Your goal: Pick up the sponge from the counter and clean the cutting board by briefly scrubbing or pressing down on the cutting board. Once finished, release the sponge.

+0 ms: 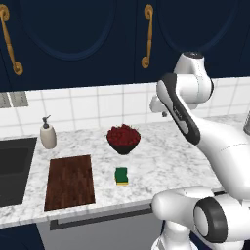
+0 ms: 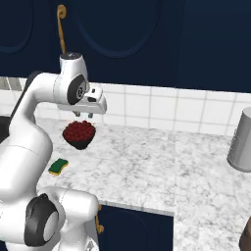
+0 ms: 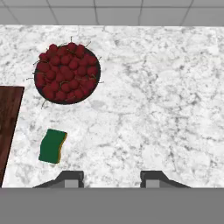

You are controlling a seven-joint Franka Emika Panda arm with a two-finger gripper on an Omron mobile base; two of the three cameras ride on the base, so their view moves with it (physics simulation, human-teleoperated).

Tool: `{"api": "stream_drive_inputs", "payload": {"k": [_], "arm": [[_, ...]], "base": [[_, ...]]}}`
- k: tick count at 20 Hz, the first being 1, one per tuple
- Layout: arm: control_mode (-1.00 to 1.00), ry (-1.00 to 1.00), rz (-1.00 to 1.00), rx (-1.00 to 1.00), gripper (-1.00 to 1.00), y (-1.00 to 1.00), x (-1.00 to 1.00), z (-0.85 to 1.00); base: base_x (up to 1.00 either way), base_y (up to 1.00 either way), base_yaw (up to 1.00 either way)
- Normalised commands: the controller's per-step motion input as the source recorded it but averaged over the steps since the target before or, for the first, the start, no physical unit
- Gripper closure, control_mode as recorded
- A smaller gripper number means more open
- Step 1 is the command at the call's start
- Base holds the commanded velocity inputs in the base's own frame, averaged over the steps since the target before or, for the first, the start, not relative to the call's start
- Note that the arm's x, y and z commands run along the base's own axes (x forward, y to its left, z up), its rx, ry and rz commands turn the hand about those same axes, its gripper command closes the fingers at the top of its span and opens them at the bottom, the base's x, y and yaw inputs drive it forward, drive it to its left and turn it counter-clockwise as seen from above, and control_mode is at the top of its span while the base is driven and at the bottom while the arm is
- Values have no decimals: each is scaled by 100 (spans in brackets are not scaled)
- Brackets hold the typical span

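Note:
The sponge [image 1: 121,176] [image 2: 58,166], green on top and yellow below, lies flat on the white marble counter [image 1: 161,161] near its front edge. The dark reddish-brown cutting board [image 1: 70,182] lies just left of it, with a narrow gap between them. My gripper [image 2: 83,114] hangs high above the counter, behind and to the right of the sponge, pointing down. In the hand view the gripper [image 3: 111,179] is open with nothing between its fingers. There the sponge [image 3: 52,146] sits at lower left and a strip of the cutting board [image 3: 8,127] shows at the left edge.
A black bowl of cherries [image 1: 123,137] [image 2: 78,134] [image 3: 67,73] stands behind the sponge. A soap dispenser [image 1: 48,134] stands by the tiled wall, beside the black sink [image 1: 14,166] at the left. A grey canister [image 2: 241,142] stands far right.

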Motion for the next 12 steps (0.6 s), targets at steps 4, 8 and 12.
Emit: {"api": "stream_drive_inputs", "payload": {"k": [4, 8, 12], "arm": [[-100, -9, 1, 0, -100, 8, -60, 0], [-100, 0, 0, 5, -100, 64, -63, -31], [-100, 1, 0, 0, -100, 100, -11, -69]], "base": [[0, 0, 0], [0, 0, 0], [0, 0, 0]]}}
